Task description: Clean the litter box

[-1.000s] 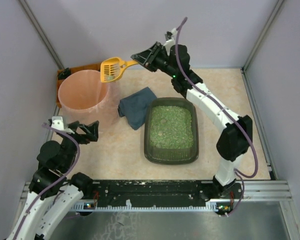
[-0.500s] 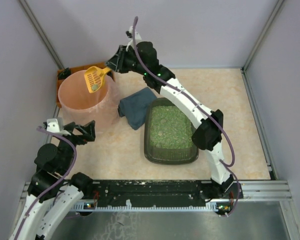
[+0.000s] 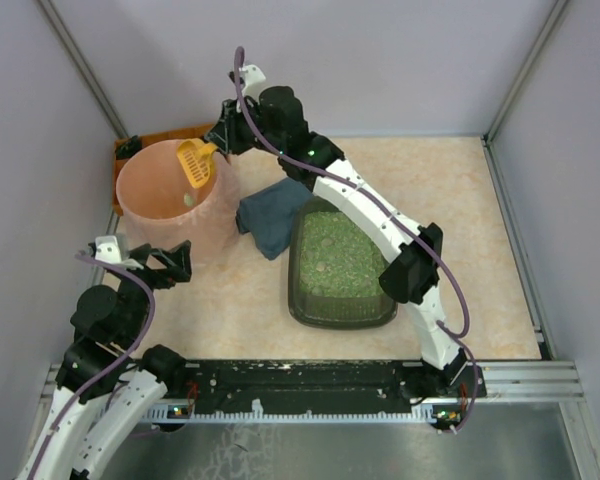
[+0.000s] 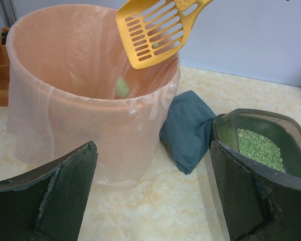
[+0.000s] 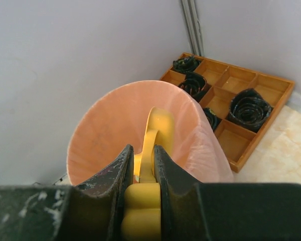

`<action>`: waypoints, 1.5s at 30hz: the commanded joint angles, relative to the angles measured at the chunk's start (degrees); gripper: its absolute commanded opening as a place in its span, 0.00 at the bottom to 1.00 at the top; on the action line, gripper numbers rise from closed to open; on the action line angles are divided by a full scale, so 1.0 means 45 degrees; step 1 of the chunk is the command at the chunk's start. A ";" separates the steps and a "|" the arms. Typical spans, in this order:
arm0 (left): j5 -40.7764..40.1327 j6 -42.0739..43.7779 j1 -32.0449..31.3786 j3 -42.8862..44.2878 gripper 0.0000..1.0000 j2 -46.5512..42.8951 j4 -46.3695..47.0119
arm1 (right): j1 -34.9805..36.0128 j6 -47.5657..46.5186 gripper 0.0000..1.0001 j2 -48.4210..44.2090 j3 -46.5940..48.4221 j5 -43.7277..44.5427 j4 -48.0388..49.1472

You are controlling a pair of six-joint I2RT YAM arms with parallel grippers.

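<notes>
as right gripper holds scoop, clump falls.

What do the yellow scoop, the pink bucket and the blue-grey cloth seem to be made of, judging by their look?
Yellow scoop: probably hard moulded plastic, smooth, slightly glossy, with even slots. Pink bucket: seemingly lined with thin translucent plastic film, which wrinkles and hangs loose below the rim. Blue-grey cloth: soft matte fabric lying in folds; the fibre cannot be told.
</notes>
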 commanded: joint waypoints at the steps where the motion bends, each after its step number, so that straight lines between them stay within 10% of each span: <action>1: 0.0006 -0.0052 0.0042 -0.0061 0.98 0.0117 0.0111 | 0.0053 -0.0927 0.00 -0.0438 0.0719 0.0109 0.0675; 15: 0.0876 0.0326 0.0044 -0.0196 0.99 0.0717 0.0556 | -0.0257 -0.0076 0.00 -0.2424 0.0344 -0.0561 0.0350; 31: 0.4191 0.1147 0.0047 -0.0292 0.99 0.2665 0.1506 | -0.2965 -0.0936 0.00 -1.2303 -1.1596 0.2509 -0.0343; 45: 0.5072 0.1210 0.0047 -0.0356 0.99 0.4106 0.2707 | -0.4830 -0.0857 0.00 -1.1612 -1.4772 0.3069 -0.1894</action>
